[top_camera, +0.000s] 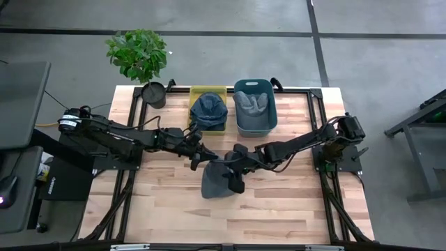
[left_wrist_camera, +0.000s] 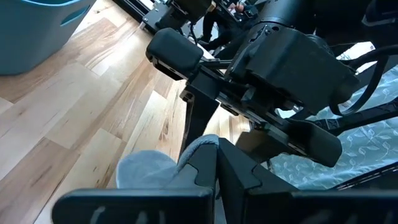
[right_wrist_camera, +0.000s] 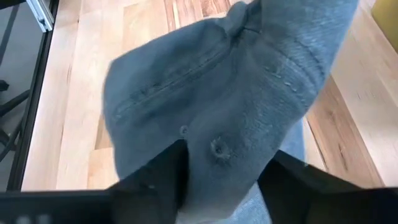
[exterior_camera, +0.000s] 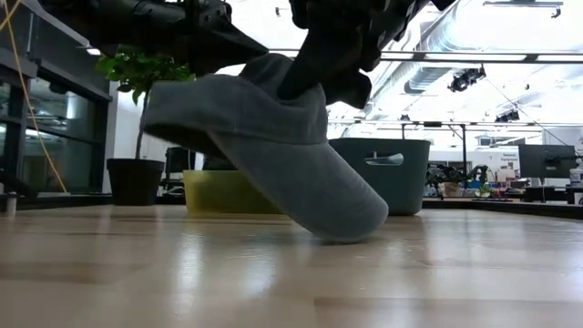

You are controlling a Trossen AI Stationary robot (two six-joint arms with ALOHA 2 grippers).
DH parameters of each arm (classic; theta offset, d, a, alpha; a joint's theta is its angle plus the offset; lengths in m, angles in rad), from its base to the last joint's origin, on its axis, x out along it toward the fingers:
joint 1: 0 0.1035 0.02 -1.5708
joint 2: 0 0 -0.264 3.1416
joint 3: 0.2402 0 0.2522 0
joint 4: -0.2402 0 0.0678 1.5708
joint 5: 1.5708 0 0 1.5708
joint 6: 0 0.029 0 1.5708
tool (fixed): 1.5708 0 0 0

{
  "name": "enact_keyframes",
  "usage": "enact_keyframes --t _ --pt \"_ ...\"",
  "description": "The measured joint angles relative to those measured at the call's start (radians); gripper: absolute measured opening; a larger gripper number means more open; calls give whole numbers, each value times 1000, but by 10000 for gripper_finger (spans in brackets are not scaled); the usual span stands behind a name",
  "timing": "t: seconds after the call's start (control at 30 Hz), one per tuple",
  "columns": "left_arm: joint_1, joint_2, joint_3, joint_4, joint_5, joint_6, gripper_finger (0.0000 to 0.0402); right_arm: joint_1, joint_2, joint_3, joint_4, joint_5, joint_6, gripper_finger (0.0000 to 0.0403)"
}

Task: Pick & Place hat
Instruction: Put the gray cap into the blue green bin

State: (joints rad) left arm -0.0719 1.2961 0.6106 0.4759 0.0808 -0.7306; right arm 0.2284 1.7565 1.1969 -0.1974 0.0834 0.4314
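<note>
my left gripper (top_camera: 202, 157) clenches and my right gripper (top_camera: 235, 169) is closing on the grey cap (top_camera: 217, 180), tilted mid-table with only its crown down, the far yellow bin (top_camera: 208, 91) and teal bin (top_camera: 254, 125) each already holding one.

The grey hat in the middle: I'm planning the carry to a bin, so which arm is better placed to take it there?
Right, probably. The right gripper is already closing on the hat, while the left gripper only pinches its edge.
</note>
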Motion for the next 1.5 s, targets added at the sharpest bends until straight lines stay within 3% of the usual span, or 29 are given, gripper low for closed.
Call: enact_keyframes --t 0.3,0.47,0.57,0.87,1.0,1.1,1.33,1.5 --pt "0 0 0 -2 -3 -5 0 -20 0 0 -1 -36 17 13" --pt "0 0 0 -8 -9 8 3 -21 0 0 -3 -46 34 7" --pt "0 0 0 -5 -13 34 26 -21 -1 0 -6 -41 36 5" --pt "0 -16 -1 116 23 138 187 -19 -3 1 -41 -33 54 3" --pt "1 -64 -1 88 -4 151 228 -17 -8 -1 -81 -33 66 2" --pt "1 -111 0 61 -44 152 232 -9 -26 0 -129 -7 86 1" --pt "0 -293 -1 -192 -185 175 209 21 -117 0 -249 99 223 1" --pt "0 -395 -1 -280 -203 186 194 30 -224 0 -341 202 341 0"
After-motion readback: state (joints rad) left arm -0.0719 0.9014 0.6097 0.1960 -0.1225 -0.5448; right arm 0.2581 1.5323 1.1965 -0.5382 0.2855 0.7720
